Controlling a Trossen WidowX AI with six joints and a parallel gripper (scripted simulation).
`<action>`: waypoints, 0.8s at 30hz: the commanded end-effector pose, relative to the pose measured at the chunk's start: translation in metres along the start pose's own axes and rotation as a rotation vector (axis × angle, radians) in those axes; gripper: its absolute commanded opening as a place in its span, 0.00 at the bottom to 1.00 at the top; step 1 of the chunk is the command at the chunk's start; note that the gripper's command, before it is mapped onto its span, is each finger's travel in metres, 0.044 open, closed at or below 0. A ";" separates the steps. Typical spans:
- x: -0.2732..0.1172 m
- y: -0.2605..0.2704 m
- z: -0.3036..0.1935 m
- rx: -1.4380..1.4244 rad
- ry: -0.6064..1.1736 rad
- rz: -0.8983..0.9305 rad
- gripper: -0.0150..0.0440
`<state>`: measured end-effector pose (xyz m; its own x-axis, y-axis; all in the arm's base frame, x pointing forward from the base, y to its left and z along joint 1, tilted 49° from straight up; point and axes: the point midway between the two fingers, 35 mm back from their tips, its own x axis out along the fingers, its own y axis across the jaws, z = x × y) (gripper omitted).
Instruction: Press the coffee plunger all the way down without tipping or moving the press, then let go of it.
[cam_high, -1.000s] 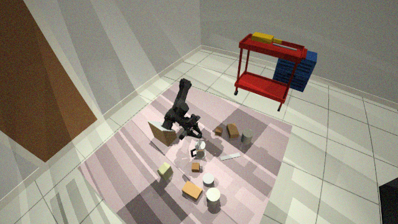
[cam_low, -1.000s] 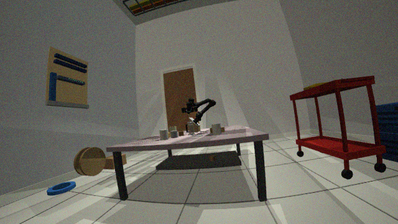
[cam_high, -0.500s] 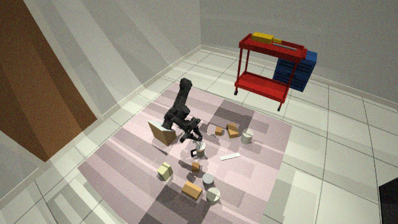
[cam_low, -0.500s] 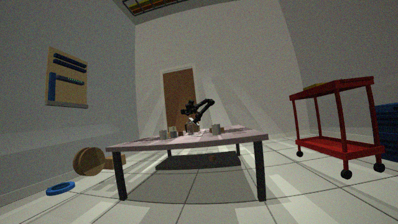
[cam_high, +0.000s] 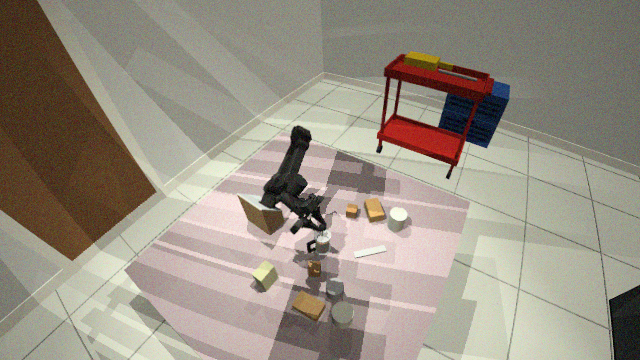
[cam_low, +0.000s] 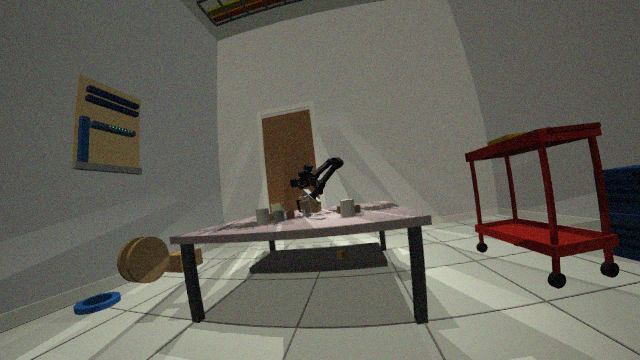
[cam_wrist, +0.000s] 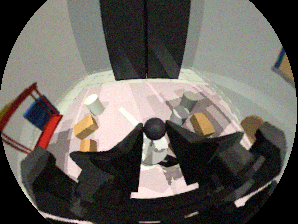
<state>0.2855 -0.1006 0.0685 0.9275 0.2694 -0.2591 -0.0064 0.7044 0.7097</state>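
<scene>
- Gripping plunger knob (cam_wrist: 154, 127): gripper (cam_wrist: 157, 137) clenched on it, fingers either side.
- Coffee press (cam_high: 323, 242) stands upright mid-table, directly below the wrist.
- Step judged: knob grasped, pressing stroke due; next calls for a straight vertical push, no sideways load.
- Small brown block (cam_high: 314, 268) near; table edge (cam_low: 300, 233) well apart.

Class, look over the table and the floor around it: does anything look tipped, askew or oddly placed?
On the table, nothing stands out: the coffee press stands upright, with the gripper shut on its plunger knob. On the floor, a round wooden piece lies tipped on edge, beside a blue ring.
</scene>
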 end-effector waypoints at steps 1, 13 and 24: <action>0.007 0.002 -0.024 0.040 0.042 0.006 0.46; 0.020 0.002 -0.031 0.044 0.033 0.013 0.46; 0.022 -0.001 -0.029 0.044 0.033 0.014 0.46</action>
<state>0.2948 -0.0825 0.0484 0.9250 0.2768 -0.2602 -0.0015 0.6876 0.7261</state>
